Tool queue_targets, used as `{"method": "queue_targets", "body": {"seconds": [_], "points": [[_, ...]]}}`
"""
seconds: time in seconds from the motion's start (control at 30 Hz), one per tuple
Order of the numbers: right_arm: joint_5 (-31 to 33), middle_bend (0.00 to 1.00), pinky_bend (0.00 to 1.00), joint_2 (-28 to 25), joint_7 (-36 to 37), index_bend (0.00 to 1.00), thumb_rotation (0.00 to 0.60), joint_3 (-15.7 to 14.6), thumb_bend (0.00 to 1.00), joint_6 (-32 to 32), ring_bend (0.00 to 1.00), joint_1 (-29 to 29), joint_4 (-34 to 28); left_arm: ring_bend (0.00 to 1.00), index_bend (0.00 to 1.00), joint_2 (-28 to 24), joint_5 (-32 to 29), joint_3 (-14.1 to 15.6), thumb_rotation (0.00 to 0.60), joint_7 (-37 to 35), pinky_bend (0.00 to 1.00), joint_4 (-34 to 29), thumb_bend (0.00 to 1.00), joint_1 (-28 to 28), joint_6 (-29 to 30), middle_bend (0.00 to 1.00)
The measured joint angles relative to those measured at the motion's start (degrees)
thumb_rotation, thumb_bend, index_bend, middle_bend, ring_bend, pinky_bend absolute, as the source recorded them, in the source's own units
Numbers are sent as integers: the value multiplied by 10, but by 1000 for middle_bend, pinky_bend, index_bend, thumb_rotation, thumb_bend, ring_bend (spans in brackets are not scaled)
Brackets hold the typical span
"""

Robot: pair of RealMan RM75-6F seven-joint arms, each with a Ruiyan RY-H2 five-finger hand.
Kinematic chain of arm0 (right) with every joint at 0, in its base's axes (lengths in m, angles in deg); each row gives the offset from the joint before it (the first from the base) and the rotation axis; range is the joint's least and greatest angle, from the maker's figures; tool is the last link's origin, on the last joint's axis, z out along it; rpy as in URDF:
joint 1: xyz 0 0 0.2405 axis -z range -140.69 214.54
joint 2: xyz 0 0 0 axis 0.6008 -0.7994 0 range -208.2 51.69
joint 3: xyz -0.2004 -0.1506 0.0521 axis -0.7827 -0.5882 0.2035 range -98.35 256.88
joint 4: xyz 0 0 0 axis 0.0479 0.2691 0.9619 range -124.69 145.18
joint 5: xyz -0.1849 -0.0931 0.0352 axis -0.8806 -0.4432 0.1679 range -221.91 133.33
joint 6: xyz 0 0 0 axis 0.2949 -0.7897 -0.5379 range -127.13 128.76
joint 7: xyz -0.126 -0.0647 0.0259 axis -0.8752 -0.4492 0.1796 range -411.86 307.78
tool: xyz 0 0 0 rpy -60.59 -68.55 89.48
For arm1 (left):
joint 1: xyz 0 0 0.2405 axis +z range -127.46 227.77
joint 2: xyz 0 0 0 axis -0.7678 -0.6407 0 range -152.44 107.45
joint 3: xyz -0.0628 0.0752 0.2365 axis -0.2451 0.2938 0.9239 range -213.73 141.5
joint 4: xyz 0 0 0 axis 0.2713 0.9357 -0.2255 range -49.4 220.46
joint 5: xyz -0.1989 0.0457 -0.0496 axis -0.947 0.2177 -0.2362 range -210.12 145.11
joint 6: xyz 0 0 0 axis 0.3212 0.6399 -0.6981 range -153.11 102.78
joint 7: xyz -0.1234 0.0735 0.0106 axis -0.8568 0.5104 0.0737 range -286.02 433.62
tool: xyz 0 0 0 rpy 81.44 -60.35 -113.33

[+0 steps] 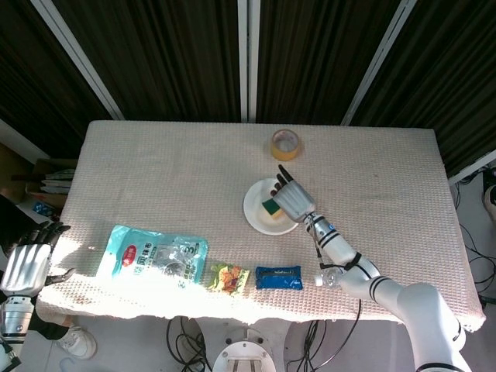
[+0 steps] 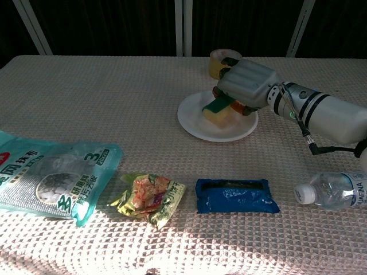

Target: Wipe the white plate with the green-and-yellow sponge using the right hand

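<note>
The white plate (image 1: 262,219) (image 2: 198,121) lies right of the table's middle. On it sits the green-and-yellow sponge (image 1: 271,207) (image 2: 217,110), green face up. My right hand (image 1: 291,198) (image 2: 248,83) covers the sponge's far right part, fingers curled down around it and pressing it onto the plate. My left hand (image 1: 25,261) hangs off the table's left edge in the head view, fingers apart and holding nothing; the chest view does not show it.
A yellow tape roll (image 1: 285,144) (image 2: 223,60) stands behind the plate. Along the front lie a teal bag (image 1: 155,254) (image 2: 46,177), a small snack packet (image 1: 229,277) (image 2: 150,197), a blue packet (image 1: 278,277) (image 2: 236,195) and a water bottle (image 1: 328,277) (image 2: 335,190).
</note>
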Motion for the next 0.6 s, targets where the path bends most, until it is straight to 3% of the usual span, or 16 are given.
{"method": "queue_targets", "body": {"seconds": [0.23, 0.4, 0.6], "points": [[-14, 403, 0, -42, 6, 669, 600, -16, 510, -16, 183, 5, -59, 98, 203, 3, 0, 0, 600, -4, 183, 6, 94, -1, -3, 146], [-14, 403, 0, -86, -29, 669, 600, -34, 512, 14, 183, 12, -118, 98, 203, 7, 0, 1, 600, -7, 183, 12, 94, -3, -6, 146], [10, 403, 0, -64, -56, 669, 600, -21, 523, 55, 183, -2, -90, 98, 203, 6, -3, 2, 600, -6, 183, 11, 94, -1, -7, 146]]}}
